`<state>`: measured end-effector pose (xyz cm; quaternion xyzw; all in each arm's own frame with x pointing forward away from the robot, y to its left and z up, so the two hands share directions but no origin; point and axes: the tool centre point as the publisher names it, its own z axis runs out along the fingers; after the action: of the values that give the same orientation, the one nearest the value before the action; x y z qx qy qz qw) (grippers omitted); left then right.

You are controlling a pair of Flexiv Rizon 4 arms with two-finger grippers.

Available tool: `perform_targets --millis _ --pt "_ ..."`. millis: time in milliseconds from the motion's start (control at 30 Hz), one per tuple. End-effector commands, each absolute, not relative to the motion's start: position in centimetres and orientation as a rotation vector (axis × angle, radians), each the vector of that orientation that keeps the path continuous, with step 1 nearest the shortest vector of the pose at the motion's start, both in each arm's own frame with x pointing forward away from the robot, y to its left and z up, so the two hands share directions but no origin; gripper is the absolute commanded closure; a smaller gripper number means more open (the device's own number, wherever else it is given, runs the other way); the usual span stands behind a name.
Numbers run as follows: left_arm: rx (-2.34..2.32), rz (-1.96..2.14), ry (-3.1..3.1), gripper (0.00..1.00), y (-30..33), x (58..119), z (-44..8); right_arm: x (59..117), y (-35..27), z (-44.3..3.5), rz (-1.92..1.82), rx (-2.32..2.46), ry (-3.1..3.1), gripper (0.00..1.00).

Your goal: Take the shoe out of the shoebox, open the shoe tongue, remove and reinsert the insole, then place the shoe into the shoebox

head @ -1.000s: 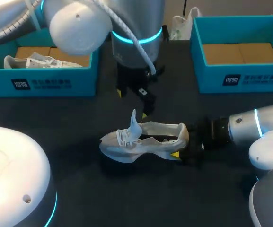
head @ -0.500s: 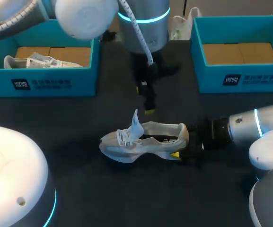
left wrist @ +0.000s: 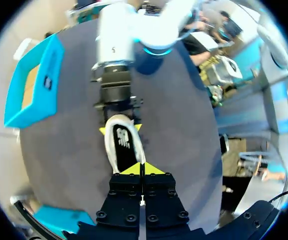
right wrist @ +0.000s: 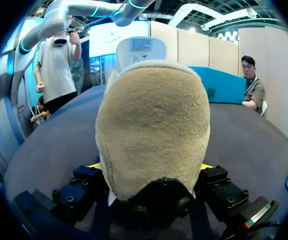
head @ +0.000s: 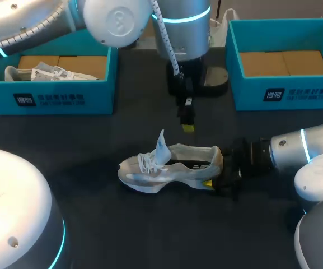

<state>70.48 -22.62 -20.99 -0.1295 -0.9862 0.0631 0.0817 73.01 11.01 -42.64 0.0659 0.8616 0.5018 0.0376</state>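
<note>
— At mid-table, between the left box (head: 49,102) and the right box (head: 284,94), we found the shoe (head: 169,168) upright, tongue (head: 160,147) raised, heel clamped in the right gripper (head: 211,178).
— And the left gripper (head: 187,126)?
— We recorded that it had shifted sideways from over the laces to above the heel opening, tips pressed together, holding nothing. We judged the tongue opened and the insole (left wrist: 123,142) next.

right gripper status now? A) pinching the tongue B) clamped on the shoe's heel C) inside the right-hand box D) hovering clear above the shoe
B: the right gripper has a yellow-tipped finger on each side of the shoe at its heel, both touching it.
</note>
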Motion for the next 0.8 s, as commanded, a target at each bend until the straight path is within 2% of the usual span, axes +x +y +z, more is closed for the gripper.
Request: perform_targets --millis 33,800 --pt "-0.529 0.217 -2.846 1.0 -22.9 70.8 -22.8 72.8 11.2 -42.7 1.537 0.204 2.645 1.0" --pt "-0.344 0.099 -2.763 1.0 -24.3 71.3 -29.4 72.8 11.2 -42.7 1.537 0.204 2.645 1.0"
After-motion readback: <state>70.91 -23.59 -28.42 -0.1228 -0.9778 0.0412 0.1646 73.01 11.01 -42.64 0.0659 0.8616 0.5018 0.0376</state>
